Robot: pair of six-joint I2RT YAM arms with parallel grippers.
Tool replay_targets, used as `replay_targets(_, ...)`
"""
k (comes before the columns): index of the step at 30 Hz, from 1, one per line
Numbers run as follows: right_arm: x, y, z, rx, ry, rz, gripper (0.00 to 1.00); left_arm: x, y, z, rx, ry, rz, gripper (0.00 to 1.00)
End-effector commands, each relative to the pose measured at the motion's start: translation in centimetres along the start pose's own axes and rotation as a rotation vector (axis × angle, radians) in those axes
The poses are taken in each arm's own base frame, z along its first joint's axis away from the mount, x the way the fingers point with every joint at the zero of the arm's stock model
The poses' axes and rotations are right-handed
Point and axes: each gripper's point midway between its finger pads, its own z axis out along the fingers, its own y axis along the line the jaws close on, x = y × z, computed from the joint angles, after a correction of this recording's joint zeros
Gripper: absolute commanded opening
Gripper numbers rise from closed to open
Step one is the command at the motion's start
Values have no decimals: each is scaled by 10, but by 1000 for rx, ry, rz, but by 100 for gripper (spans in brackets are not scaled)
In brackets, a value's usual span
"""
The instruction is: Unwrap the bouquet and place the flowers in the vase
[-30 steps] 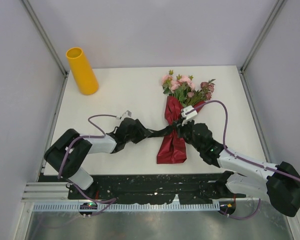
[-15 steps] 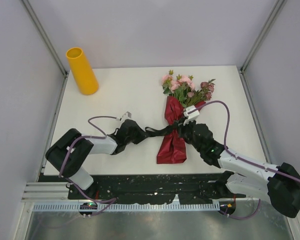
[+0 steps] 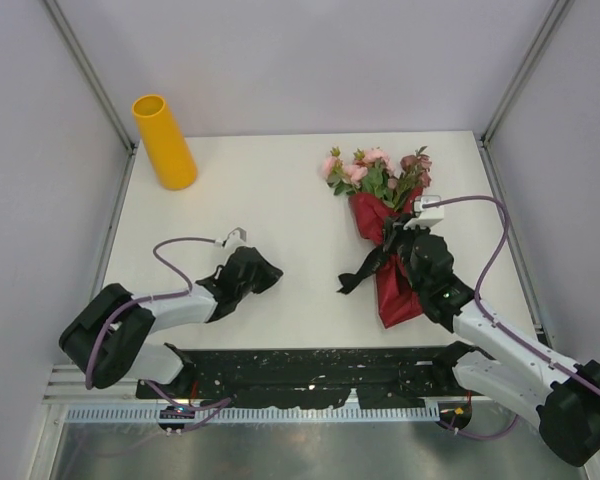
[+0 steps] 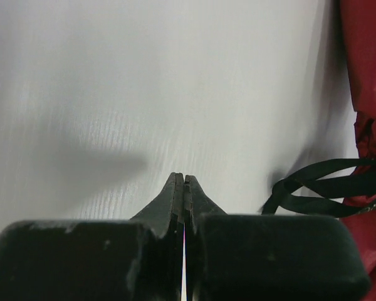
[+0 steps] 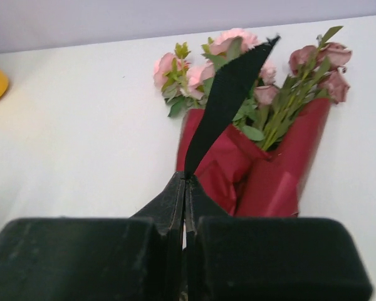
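1. Evidently lost the ribbon [image 3: 360, 272] on the left: left jaws pressed together on nothing, drawn back to the near-left of the worktop [image 3: 280, 190], well apart from the bouquet [image 3: 375, 215].
2. Still pinching a ribbon tail on the right: right jaws closed on the black strip, which stands up in front of the flowers [image 5: 238, 56] in the wrist view.
3. Dragged right and turned since 1 second ago, the bouquet. Lying now on the right side of the worktop, blooms toward the far edge, red paper [image 3: 395, 295] still bundled round the stems.
4. No longer stretched taut between the 2 arms. Trailing slack to the left of the paper instead, loops resting on the worktop.
5. Cannot tell whether the knot has come undone, being hidden under the right arm. Probably loosened at best.
6. Calls, most likely, for catching the slack end again with the left jaws, or pulling on with the right alone, before opening the paper.
7. Standing upright at the far-left corner, the vase [image 3: 165, 145], well apart from the flowers.
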Motion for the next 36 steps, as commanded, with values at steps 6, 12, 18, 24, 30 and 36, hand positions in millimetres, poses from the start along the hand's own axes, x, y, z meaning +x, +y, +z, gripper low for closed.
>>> replay_targets(6, -29, 50, -7, -247, -4, 50, 5, -6, -77, -14, 283, 66, 343, 34)
replay_targets(12, -30, 56, -13, -279, 10, 59, 5, 14, -133, -21, 501, 177, 523, 56)
replay_targets(18, -29, 61, -17, -321, 26, 31, 6, 28, -133, -4, 460, 211, 588, 67)
replay_targets(24, -27, 64, -20, -348, 25, 24, 5, 49, -156, -4, 577, 272, 676, 75)
replay_targets(30, -23, 70, -21, -371, 45, 44, 5, 68, -174, 5, 628, 322, 711, 77)
replay_targets(36, -16, 78, -35, -474, 29, 1, 5, 56, -185, 17, 597, 282, 737, 76)
